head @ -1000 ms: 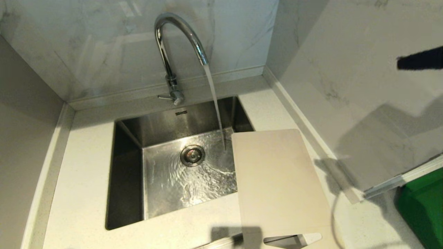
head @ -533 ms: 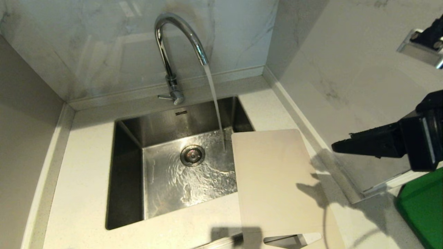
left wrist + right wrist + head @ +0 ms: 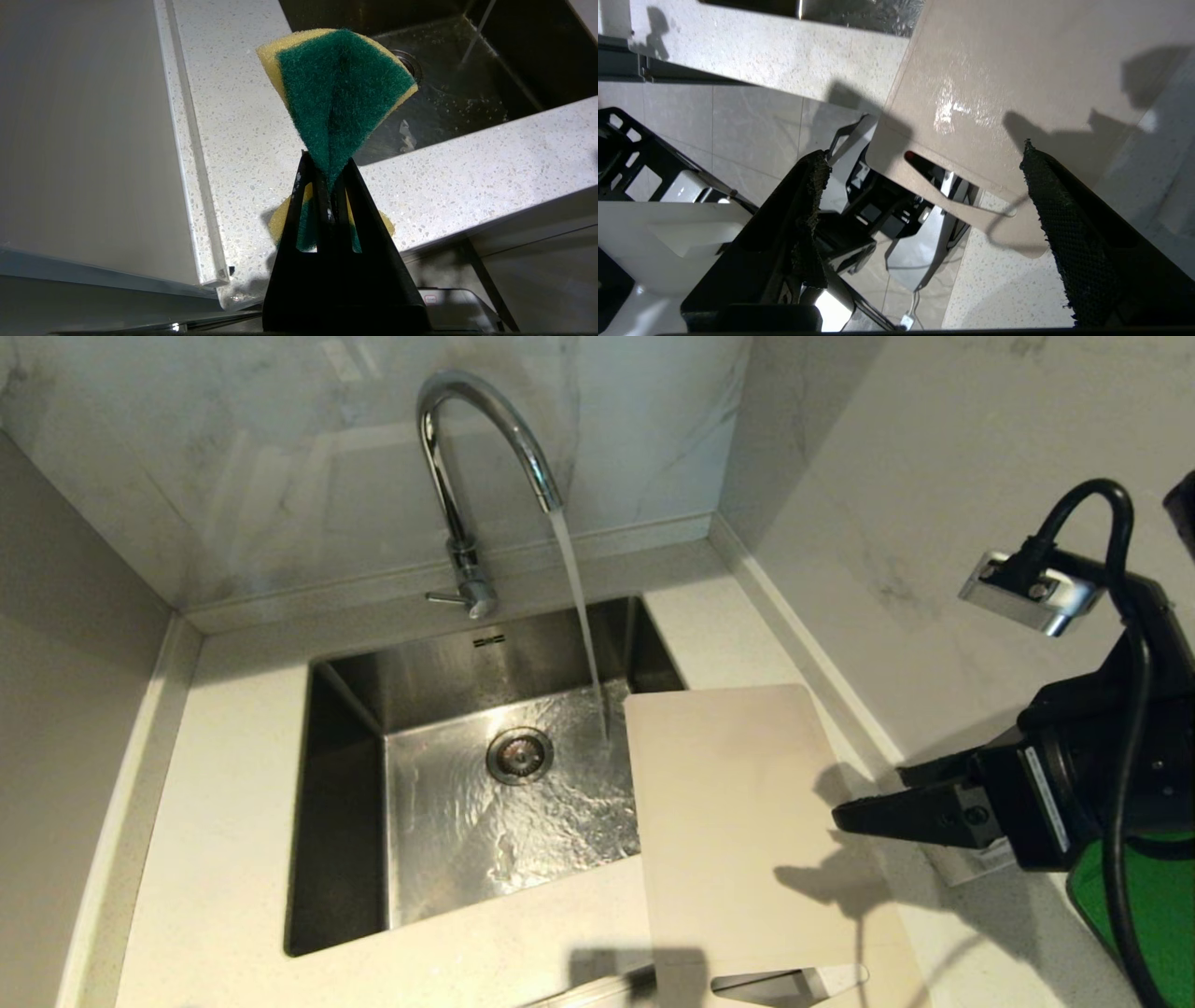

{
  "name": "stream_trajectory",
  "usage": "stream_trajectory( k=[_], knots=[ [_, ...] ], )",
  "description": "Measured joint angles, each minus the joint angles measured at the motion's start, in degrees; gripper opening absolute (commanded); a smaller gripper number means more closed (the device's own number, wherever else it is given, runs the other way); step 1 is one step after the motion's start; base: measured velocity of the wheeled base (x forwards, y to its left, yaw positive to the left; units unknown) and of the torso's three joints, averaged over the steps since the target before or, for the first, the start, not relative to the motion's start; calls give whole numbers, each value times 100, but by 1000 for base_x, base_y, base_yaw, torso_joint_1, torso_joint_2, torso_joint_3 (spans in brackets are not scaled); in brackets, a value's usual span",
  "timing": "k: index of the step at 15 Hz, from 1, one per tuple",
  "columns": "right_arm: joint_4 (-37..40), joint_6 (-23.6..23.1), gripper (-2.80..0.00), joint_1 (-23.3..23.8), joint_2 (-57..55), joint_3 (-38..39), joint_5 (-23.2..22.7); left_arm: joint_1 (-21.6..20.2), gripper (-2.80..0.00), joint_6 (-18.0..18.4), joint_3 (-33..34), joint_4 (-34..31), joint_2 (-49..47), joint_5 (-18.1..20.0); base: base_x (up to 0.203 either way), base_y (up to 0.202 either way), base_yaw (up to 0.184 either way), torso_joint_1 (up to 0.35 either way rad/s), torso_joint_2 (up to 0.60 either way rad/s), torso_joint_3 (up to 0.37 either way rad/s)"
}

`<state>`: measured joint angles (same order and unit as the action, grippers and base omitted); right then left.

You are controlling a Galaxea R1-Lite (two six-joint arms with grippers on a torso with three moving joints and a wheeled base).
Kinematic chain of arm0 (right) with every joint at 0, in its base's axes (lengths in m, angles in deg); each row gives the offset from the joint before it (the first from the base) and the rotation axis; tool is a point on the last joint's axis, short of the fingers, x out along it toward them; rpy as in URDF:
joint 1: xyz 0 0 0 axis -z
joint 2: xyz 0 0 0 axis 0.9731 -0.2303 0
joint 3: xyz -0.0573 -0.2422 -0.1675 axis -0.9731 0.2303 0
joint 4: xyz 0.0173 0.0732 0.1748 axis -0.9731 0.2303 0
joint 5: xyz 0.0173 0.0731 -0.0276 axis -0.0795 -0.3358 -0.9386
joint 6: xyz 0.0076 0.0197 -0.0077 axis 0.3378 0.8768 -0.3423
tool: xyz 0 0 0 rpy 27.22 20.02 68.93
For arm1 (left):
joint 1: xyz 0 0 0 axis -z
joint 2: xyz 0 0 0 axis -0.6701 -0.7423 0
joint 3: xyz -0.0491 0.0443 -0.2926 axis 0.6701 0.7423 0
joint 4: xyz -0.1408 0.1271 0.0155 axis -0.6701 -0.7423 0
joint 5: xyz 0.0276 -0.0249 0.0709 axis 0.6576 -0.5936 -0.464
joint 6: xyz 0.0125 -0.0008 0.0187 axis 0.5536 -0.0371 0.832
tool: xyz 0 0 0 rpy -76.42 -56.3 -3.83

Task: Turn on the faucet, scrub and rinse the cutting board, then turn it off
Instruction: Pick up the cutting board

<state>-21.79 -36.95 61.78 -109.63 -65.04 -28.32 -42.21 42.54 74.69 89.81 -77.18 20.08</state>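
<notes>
Gripping a folded sponge [image 3: 341,93], the left gripper [image 3: 327,186] has its jaws pinched tight on it, yellow foam outside and green scrub face showing; it hangs over the left part of the worktop [image 3: 233,140], near the sink's left rim, and does not show in the head view.

Set into the middle of the worktop [image 3: 224,859] is the steel sink [image 3: 345,803], its drain [image 3: 519,755] near the centre of a floor covered in rippling water. At the back edge, behind the sink, stands the faucet [image 3: 448,467], upright, its spout arching to the right. Its small lever [image 3: 446,599] sticks out to the left at the base. Water [image 3: 581,607] pours from the spout in a steady stream and lands on the sink floor just beside the board's far left corner.

The board [image 3: 738,821] lies flat at the sink's right side. Its left edge overhangs the sink's right rim, while its near end, with the slot handle [image 3: 766,985], juts out past the front edge of the worktop. Its surface looks glossy in the right wrist view.

The right gripper [image 3: 873,807] comes in from the right, pointing steeply down, with its tips above the board's right edge and its shadow falling on the board. Its jaws stand wide apart and hold nothing; in the right wrist view the two fingers [image 3: 812,196] straddle the board's handle end from above, apart from it. Below the arm, at the far right, lies a bright green flat object [image 3: 1158,915].
</notes>
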Motion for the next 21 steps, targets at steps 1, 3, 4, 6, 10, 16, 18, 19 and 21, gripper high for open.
stream_trajectory(
  k=[1,3,4,6,10,16,18,19,21],
  knots=[
    [-2,-95,0,-2,-26,130,17,-2,-280,-2,0,5,0,0,0,0,0,0,0,0],
    [-9,-804,0,-12,-40,468,142,0,-280,-7,0,2,0,0,0,0,0,0,0,0],
    [-5,-1256,0,-73,-23,638,339,0,-280,-7,0,2,0,0,0,0,0,0,0,0],
    [-6,-1725,0,-488,36,851,842,0,-280,-10,0,0,0,0,0,0,0,0,0,0],
    [-2,-2530,0,-1325,84,1567,1823,2,-280,-5,0,0,0,0,0,0,0,0,0,0],
    [-50,-3442,0,-1637,-266,2360,2213,0,-280,0,0,2,0,0,0,0,0,0,0,0],
    [-240,-3462,0,-1643,-404,2645,2216,2,-280,-5,0,0,0,0,0,0,0,0,0,0],
    [-491,-3470,0,-1643,-464,2841,2217,0,-280,-5,0,2,0,0,0,0,0,0,0,0],
    [-1141,-3565,0,-1643,-580,3306,2221,0,-280,-2,0,0,0,0,0,0,0,0,0,0]
  ],
)
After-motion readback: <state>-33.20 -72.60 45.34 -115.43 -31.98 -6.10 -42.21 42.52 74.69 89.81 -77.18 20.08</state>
